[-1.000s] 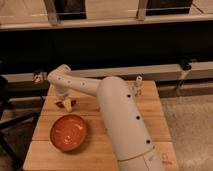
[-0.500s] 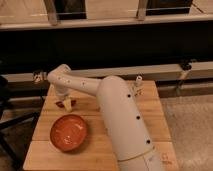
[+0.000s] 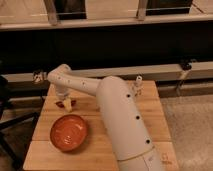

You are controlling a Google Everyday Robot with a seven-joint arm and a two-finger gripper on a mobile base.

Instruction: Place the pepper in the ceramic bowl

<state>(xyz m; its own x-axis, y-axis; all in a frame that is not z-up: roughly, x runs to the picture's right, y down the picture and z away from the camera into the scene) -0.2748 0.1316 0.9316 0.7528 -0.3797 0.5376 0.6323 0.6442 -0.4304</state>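
Note:
The ceramic bowl (image 3: 69, 133) is wide, shallow and glossy orange-red, and sits on the front left of the wooden table (image 3: 160, 125). My white arm reaches across the table to its back left. There the gripper (image 3: 65, 104) hangs low over the tabletop, just behind the bowl. A small dark red piece, which looks like the pepper (image 3: 59, 104), shows at the gripper's left side. Whether the gripper holds it or it lies on the table cannot be made out.
A small white upright object (image 3: 137, 85) stands at the table's back right. A dark ledge and a low wall run behind the table. Part of a dark chair (image 3: 7, 125) is at the left edge. Grey floor lies to the right.

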